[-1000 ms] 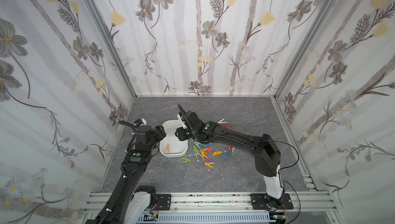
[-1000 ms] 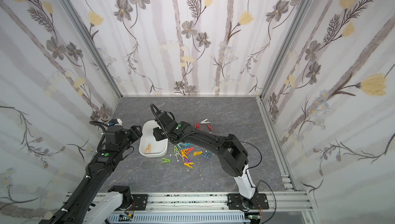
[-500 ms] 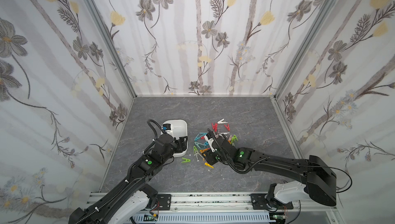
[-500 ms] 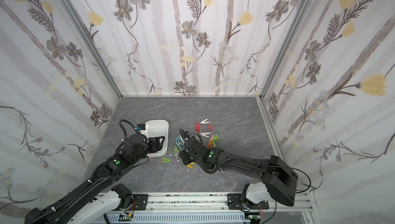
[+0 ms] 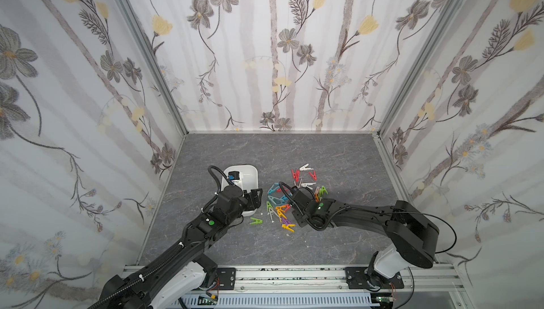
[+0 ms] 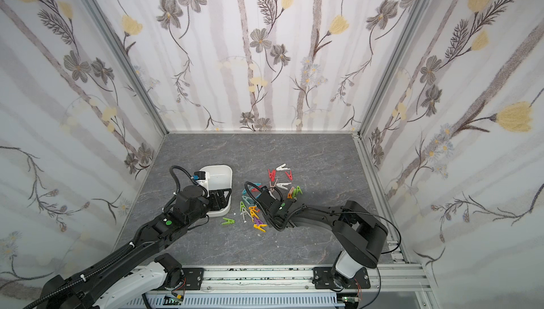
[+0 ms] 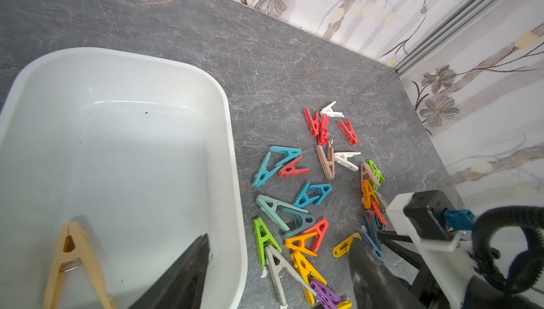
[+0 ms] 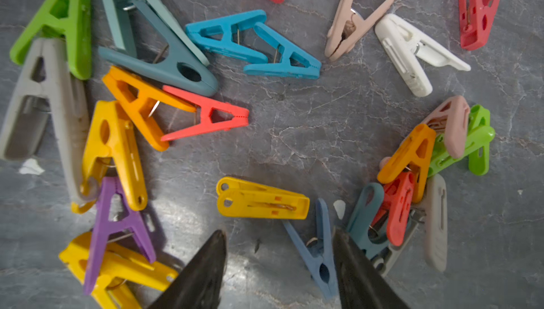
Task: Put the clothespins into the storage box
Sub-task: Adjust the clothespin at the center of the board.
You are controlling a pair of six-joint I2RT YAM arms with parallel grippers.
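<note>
The white storage box [image 5: 250, 174] [image 6: 224, 174] stands left of centre with one beige clothespin [image 7: 70, 260] lying inside. Many coloured clothespins [image 5: 279, 204] [image 6: 253, 209] lie scattered on the grey floor to its right. My left gripper [image 5: 255, 200] [image 7: 279, 266] is open and empty, straddling the box's near right wall [image 7: 232, 175]. The right gripper [image 5: 288, 212] [image 8: 278, 236] is open, low over the pile. A blue-grey clothespin [image 8: 321, 248] lies on the floor between its fingers, close to one fingertip [image 8: 350, 251], not gripped. A yellow clothespin [image 8: 262, 198] lies just beyond.
A lone green clothespin [image 5: 255, 221] [image 6: 228, 221] lies near the box's front corner. Red and white ones [image 5: 303, 172] sit farthest back. Flowered walls close in the floor on three sides, and an aluminium rail [image 5: 294, 275] runs along the front.
The right arm has swung from above the box down to the pile, and its jaws have widened. The left arm has moved from the box's left side to its near right corner.
</note>
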